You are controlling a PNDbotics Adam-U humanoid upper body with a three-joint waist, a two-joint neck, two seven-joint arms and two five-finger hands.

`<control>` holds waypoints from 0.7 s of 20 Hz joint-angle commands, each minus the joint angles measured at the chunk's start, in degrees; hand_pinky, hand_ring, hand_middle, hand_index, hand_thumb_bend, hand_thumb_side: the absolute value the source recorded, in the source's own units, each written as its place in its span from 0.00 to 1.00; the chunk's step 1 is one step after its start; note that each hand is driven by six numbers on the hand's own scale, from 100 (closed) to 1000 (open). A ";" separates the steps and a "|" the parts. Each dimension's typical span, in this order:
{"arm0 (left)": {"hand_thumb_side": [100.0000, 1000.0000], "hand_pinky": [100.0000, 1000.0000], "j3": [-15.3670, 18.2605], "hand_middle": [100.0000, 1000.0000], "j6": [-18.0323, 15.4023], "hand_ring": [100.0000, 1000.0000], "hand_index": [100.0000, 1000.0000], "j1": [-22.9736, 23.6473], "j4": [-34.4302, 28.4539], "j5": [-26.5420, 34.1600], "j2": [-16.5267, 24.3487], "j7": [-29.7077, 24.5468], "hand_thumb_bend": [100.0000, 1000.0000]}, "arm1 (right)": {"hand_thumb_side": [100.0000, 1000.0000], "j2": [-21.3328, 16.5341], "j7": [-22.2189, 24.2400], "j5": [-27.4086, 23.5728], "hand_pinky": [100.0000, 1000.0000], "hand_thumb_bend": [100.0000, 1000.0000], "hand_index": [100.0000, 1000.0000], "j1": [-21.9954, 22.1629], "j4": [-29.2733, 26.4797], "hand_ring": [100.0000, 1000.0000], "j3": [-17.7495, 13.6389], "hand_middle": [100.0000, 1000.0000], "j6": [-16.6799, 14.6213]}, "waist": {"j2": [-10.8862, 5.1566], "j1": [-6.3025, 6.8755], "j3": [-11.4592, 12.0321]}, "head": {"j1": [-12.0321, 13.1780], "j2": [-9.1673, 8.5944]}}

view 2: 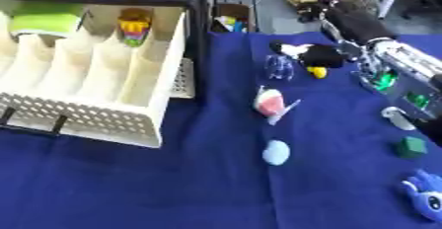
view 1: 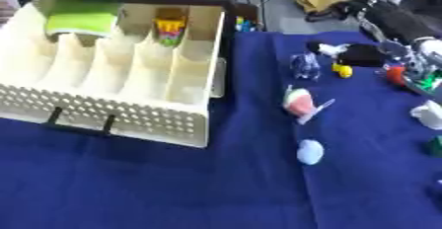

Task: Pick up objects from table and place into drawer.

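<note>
The drawer [view 1: 129,114] is pulled open at the left side of the table. It is cream coloured, with a front wall full of little holes and long walls inside that split it into rows. At the back of the drawer lies a green block [view 1: 82,19] in a far-left row. A yellow toy with coloured stripes [view 1: 170,28] stands at the back too, a few rows to the right of the green block.

A blue cloth [view 1: 172,188] covers the table under and to the right of the drawer.

The robot's right arm comes in from the top right, well apart from the drawer. The right hand [view 2: 376,70] is at the right edge, above the cloth. It is blurry, so I cannot tell if its fingers are spread or curled. The left hand does not show.

To the right of the drawer, near the far edge of the cloth, lies a small yellow toy. Just left of it stands a small see-through thing [view 2: 278,67]. Nearer to the drawer's front lies a pink and white toy [view 2: 272,103]. Below that is a pale blue ball [view 2: 276,152].

Far to the right of the drawer are a small green cube [view 2: 412,146], a white thing [view 2: 397,117] and a blue toy [view 2: 424,199].
</note>
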 commanded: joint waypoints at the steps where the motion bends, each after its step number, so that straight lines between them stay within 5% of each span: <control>1: 0.97 0.35 0.17 0.52 0.23 0.44 0.74 -0.63 -0.59 0.31 0.94 -0.09 0.10 | 0.84 0.42 2.59 -2.92 0.82 0.56 0.94 -1.83 0.06 0.86 0.21 0.68 2.27 | -1.35 0.25 0.14 | -0.25 -0.76; 2: 0.99 0.35 0.18 0.52 0.23 0.44 0.74 -0.62 -0.59 0.32 0.92 -0.10 0.10 | 0.75 0.77 3.36 -3.69 0.82 0.62 0.94 -2.00 -0.03 0.86 0.42 0.68 3.03 | -1.36 0.26 0.16 | -0.29 -0.78; 3: 0.97 0.35 0.20 0.52 0.23 0.44 0.74 -0.62 -0.59 0.33 0.89 -0.09 0.10 | 0.80 1.04 4.12 -4.46 0.82 0.56 0.94 -2.11 -0.18 0.86 0.61 0.68 3.77 | -1.36 0.27 0.19 | -0.31 -0.81; 6: 0.97 0.35 0.23 0.52 0.24 0.44 0.74 -0.62 -0.59 0.37 0.80 -0.06 0.09 | 0.67 1.73 6.52 -6.83 0.83 0.54 0.94 -2.34 -0.69 0.87 1.10 0.68 6.09 | -1.36 0.28 0.28 | -0.36 -1.00; 7: 0.97 0.35 0.23 0.52 0.26 0.44 0.74 -0.62 -0.59 0.38 0.76 -0.06 0.09 | 0.55 1.98 7.34 -7.62 0.83 0.53 0.94 -2.30 -0.83 0.87 1.31 0.68 6.87 | -1.36 0.29 0.34 | -0.43 -1.02; 9: 0.97 0.35 0.26 0.52 0.28 0.44 0.74 -0.59 -0.59 0.39 0.67 -0.03 0.09 | 0.47 2.36 8.96 -9.02 0.81 0.52 0.93 -2.22 -1.08 0.86 1.58 0.67 8.47 | -1.35 0.32 0.44 | -0.49 -1.05; 14: 0.97 0.35 0.28 0.52 0.30 0.44 0.74 -0.54 -0.59 0.34 0.56 0.02 0.09 | 0.42 2.17 13.16 -10.15 0.80 0.54 0.92 -1.28 -2.80 0.86 1.04 0.66 11.20 | -1.16 0.39 0.53 | -0.22 -1.24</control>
